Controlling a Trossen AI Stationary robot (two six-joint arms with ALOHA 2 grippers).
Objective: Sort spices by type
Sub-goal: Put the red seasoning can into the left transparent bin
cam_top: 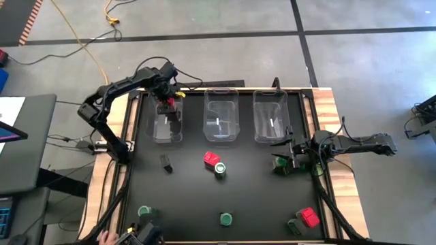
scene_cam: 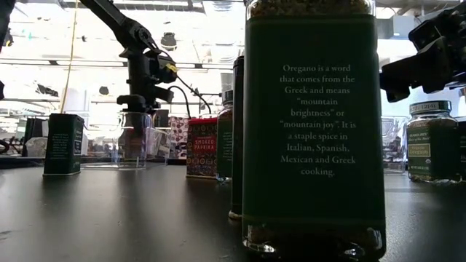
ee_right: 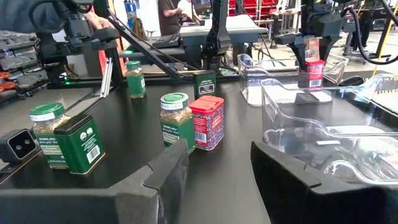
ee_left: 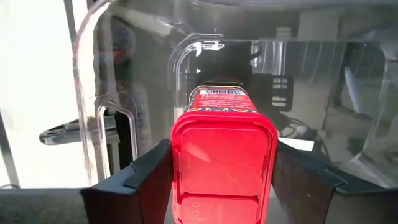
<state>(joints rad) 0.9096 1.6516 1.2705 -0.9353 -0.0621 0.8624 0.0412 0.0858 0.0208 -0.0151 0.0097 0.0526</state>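
My left gripper (cam_top: pixel 167 102) reaches down into the left clear bin (cam_top: pixel 167 129) at the table's far side, shut on a red-topped spice tin (ee_left: pixel 224 168). My right gripper (ee_right: pixel 217 168) waits level at the table's right edge, open, with nothing between its fingers. Other spices stand on the black table: a dark tin (cam_top: pixel 165 162), a red tin (cam_top: pixel 211 158) beside a green-lidded jar (cam_top: pixel 220 169), a green container (cam_top: pixel 281 163), two green-lidded jars (cam_top: pixel 144 212) (cam_top: pixel 225 219), and a red tin (cam_top: pixel 310 216). My left gripper has the red-topped tin between its two fingers, one on each side wall just below the red lid (ee_left: pixel 177 171). The fingers come from above and point down into the bin. The tin stands upright, lid up. Whether its base rests on the bin's floor I cannot tell.
A middle bin (cam_top: pixel 221 116) and a right bin (cam_top: pixel 271 116) stand beside the left one at the far side. An oregano jar (scene_cam: pixel 313 124) stands close before the low camera. A person's hand (cam_top: pixel 105 237) shows at the near left corner.
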